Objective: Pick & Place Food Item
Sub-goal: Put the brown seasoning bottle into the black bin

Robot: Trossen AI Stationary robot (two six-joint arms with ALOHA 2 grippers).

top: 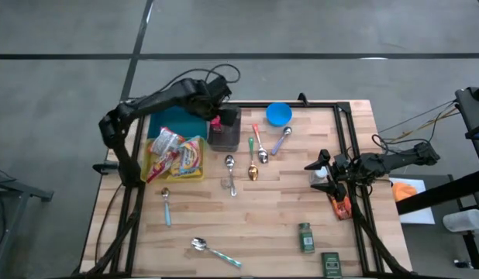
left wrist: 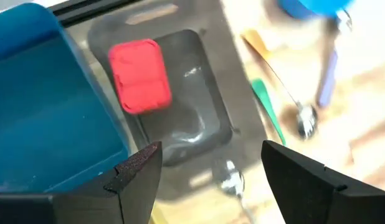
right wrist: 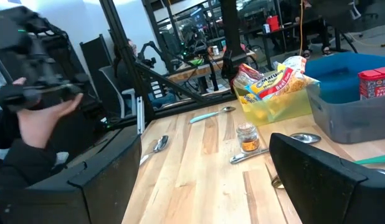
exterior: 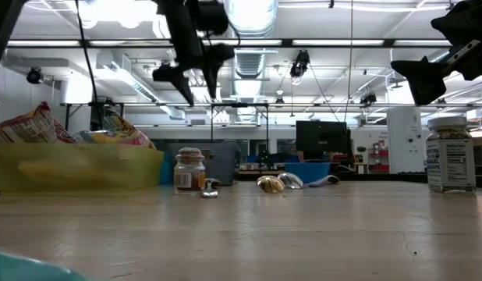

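Left gripper — jaws part open — above grey bin.

The dark left arm reaches across the table's far left side, its two-finger left gripper held high with fingers partly open, empty. The dark right arm waits at the right edge, right gripper spread wide, empty.

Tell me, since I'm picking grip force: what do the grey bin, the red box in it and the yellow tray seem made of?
Grey bin: likely translucent plastic, glossy highlights. Red box: probably a metal or plastic tin, moulded plastic lid. Yellow tray: see-through tinted plastic, as packets show through its wall.
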